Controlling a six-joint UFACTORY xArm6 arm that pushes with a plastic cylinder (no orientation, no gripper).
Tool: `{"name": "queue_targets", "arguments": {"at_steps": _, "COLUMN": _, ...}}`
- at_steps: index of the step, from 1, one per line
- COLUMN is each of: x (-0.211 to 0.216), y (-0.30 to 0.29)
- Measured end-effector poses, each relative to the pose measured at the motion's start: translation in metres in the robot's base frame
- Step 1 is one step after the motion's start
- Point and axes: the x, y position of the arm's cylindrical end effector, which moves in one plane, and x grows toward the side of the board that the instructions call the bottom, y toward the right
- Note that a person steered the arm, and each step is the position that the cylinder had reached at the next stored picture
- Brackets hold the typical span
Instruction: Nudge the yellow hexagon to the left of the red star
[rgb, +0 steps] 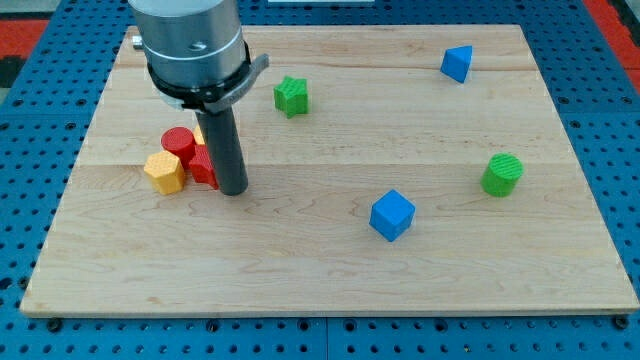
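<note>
The yellow hexagon (163, 172) lies at the view's left, touching the left side of a red star-like block (203, 165). A red cylinder (179, 143) stands just above them, touching both. A sliver of another yellow block (199, 134) shows behind the rod. My tip (233, 189) rests on the board right against the red star's right side, so the star sits between the tip and the yellow hexagon. The rod hides part of the star.
A green star (291, 96) lies top centre. A blue block (457, 63) sits top right. A green cylinder (502, 175) is at the right. A blue cube (391, 215) lies right of centre. The wooden board (320, 270) rests on a blue pegboard.
</note>
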Motion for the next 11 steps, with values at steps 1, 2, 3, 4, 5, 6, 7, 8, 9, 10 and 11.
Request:
{"name": "queue_targets", "arguments": {"at_steps": 1, "x": -0.005, "y": 0.049}}
{"name": "queue_targets", "arguments": {"at_steps": 2, "x": 0.0, "y": 0.049}}
{"name": "queue_targets", "arguments": {"at_steps": 3, "x": 0.034, "y": -0.02}}
{"name": "queue_targets", "arguments": {"at_steps": 4, "x": 0.042, "y": -0.113}}
{"name": "queue_targets", "arguments": {"at_steps": 5, "x": 0.025, "y": -0.205}}
{"name": "queue_targets", "arguments": {"at_steps": 6, "x": -0.004, "y": -0.215}}
{"name": "queue_targets", "arguments": {"at_steps": 7, "x": -0.012, "y": -0.191}}
{"name": "queue_targets", "arguments": {"at_steps": 8, "x": -0.012, "y": -0.177}}
{"name": "queue_targets", "arguments": {"at_steps": 9, "x": -0.011, "y": -0.173}}
{"name": "queue_targets", "arguments": {"at_steps": 10, "x": -0.011, "y": -0.156}}
{"name": "queue_targets", "arguments": {"at_steps": 11, "x": -0.011, "y": -0.142}}
